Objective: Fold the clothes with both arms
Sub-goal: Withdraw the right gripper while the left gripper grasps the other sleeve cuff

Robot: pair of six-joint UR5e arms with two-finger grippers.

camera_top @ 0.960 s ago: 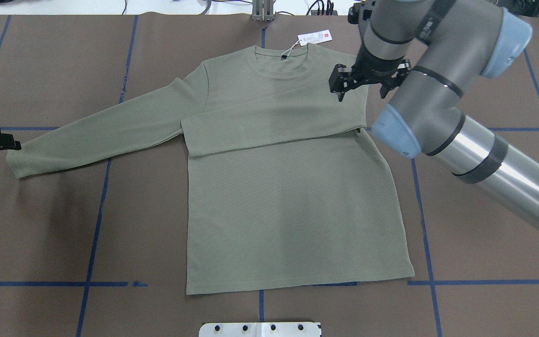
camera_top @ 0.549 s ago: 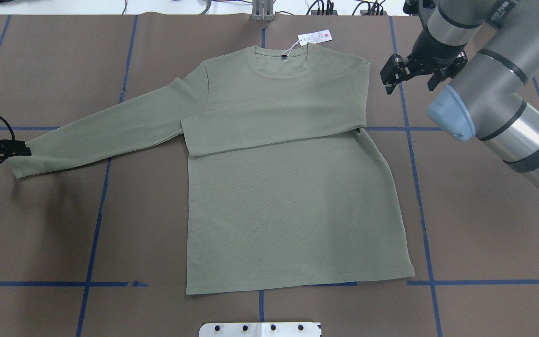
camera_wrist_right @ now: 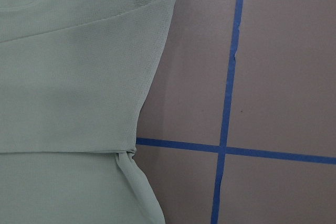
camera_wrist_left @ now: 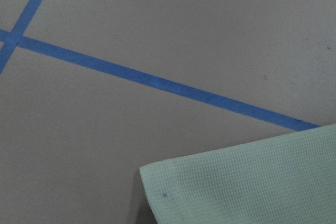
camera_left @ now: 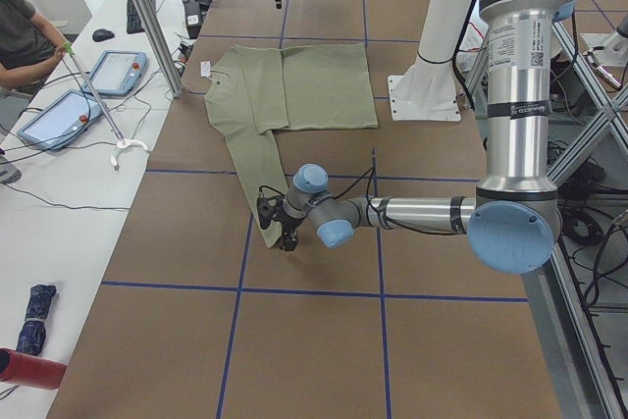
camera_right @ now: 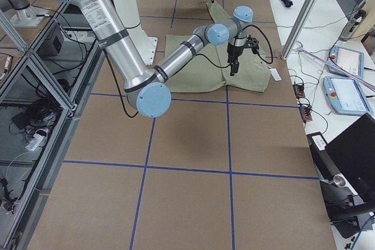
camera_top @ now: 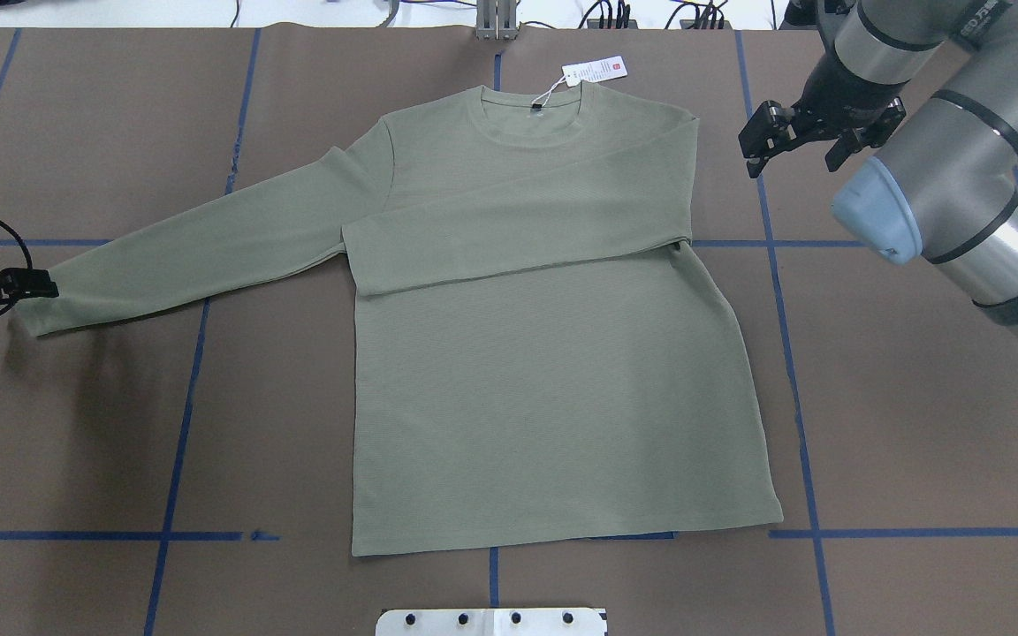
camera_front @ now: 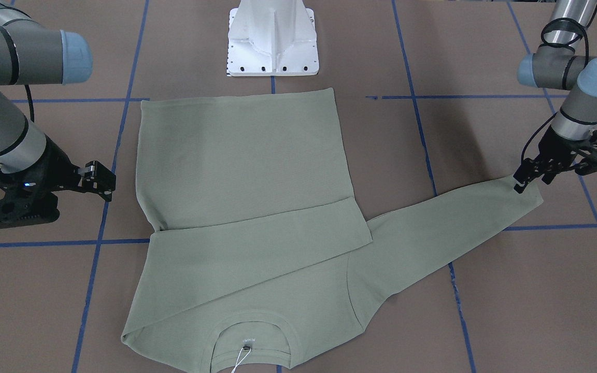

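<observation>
Front-facing cam: one sage-green shirt [camera_front: 241, 155] lies flat on the table [camera_front: 485, 311], collar toward the camera. One sleeve is folded across the chest and the other is stretched out sideways. Two arms in shot. The left gripper [camera_front: 532, 181] is right at the outstretched cuff [camera_front: 529, 196]; its fingers look apart, with one tip touching the edge. The right gripper [camera_front: 105, 180] hangs just off the shirt's opposite side, fingers spread, nothing in them. One white base [camera_front: 272, 36] sits past the hem.

Overhead: one shirt [camera_top: 553, 397], with one hang tag [camera_top: 596, 71] by the collar. The right gripper [camera_top: 792, 159] is wide open beside the shoulder, not touching. The left gripper [camera_top: 36, 287] barely pokes in at the cuff.

Left side cam: the near arm is low at the cuff, and there are two tablets [camera_left: 113, 71] on the bench.

Right side cam: the near arm reaches over the shirt [camera_right: 199, 77].

Left wrist: one cuff corner [camera_wrist_left: 252, 182] and two tape lines [camera_wrist_left: 157, 82].

Right wrist: the folded shoulder [camera_wrist_right: 68, 77].
</observation>
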